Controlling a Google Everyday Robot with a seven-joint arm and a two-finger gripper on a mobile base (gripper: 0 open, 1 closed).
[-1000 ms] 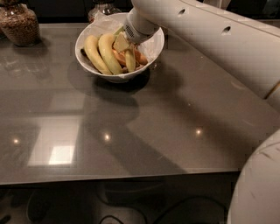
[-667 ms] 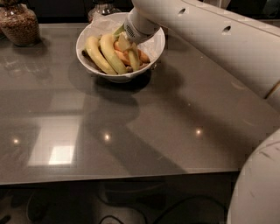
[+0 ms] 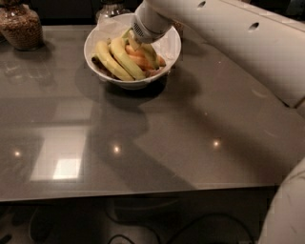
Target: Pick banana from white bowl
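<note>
The white bowl [image 3: 167, 44] stands at the far middle of the grey table. Two fat curved yellow bananas [image 3: 116, 59] lie in its left half. The slim banana [image 3: 148, 51] lies to their right, its greenish end under the arm's wrist. Orange sticks [image 3: 137, 60] lie beside and below it. My gripper [image 3: 137, 42] reaches down into the bowl from the upper right, right at the slim banana's upper end. The white wrist hides the grip.
A glass jar of brown grains [image 3: 21, 26] stands at the far left corner. Another glass object [image 3: 110, 8] stands just behind the bowl. My white arm [image 3: 238, 43] spans the upper right. The table's front edge [image 3: 138, 193] runs along the bottom.
The wrist has shifted a little up and toward the bowl's far rim. The bananas' lower ends have swung to the right, baring more of the orange sticks.
</note>
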